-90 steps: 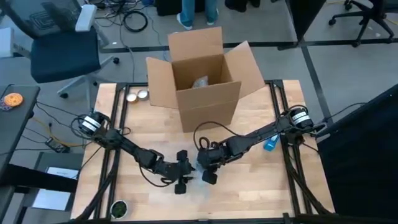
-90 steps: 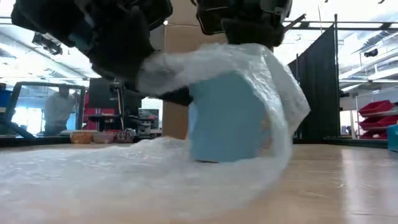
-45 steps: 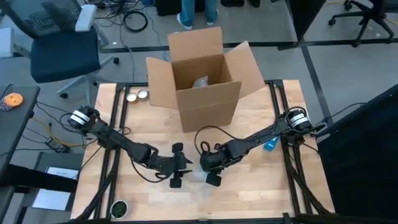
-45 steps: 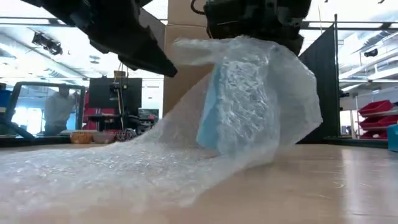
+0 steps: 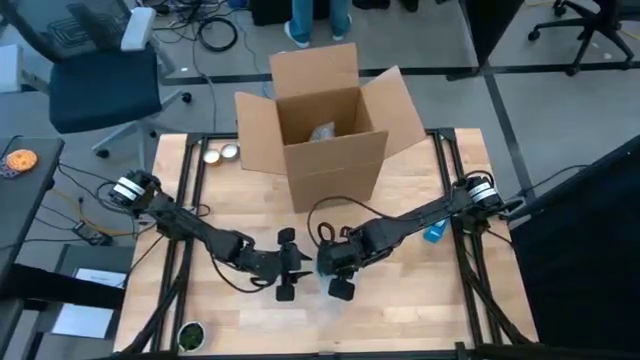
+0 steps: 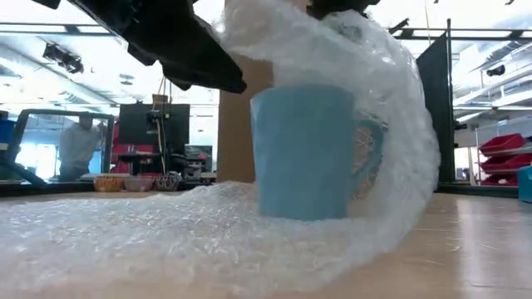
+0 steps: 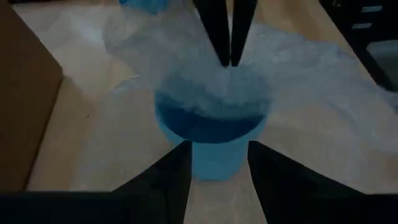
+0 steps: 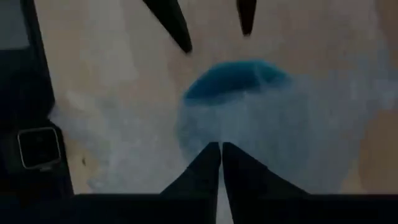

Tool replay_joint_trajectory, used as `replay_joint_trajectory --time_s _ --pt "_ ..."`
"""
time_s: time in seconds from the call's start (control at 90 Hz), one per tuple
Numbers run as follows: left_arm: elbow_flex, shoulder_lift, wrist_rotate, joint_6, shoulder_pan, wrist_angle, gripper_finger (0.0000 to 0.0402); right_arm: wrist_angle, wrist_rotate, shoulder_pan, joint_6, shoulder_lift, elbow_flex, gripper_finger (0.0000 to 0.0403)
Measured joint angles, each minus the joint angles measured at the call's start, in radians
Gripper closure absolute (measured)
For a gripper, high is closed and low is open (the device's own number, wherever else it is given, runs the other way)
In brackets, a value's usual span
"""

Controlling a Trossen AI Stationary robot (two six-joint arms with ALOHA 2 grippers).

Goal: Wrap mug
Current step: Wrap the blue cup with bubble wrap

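Mug (image 6: 309, 154) upright in front of the spread left fingers (image 7: 171, 180); right fingers (image 8: 205, 168) pinch wrap (image 6: 391, 124) over its rim.

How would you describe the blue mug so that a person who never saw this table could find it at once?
Start at the open cardboard box at the table's far side, then come toward the near edge, where the two grippers meet. The blue mug stands upright there on a sheet of bubble wrap, which also arches over its top. It is the only pale blue cup, with its handle under the wrap.
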Motion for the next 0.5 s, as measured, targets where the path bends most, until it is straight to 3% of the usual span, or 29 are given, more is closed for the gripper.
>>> replay_joint_trajectory --time_s 0.5 --pt "-0.004 0.021 0.028 0.05 -0.002 0.131 0.0259 0.154 -0.02 -0.031 -0.068 0.141 -0.085 0.0403"
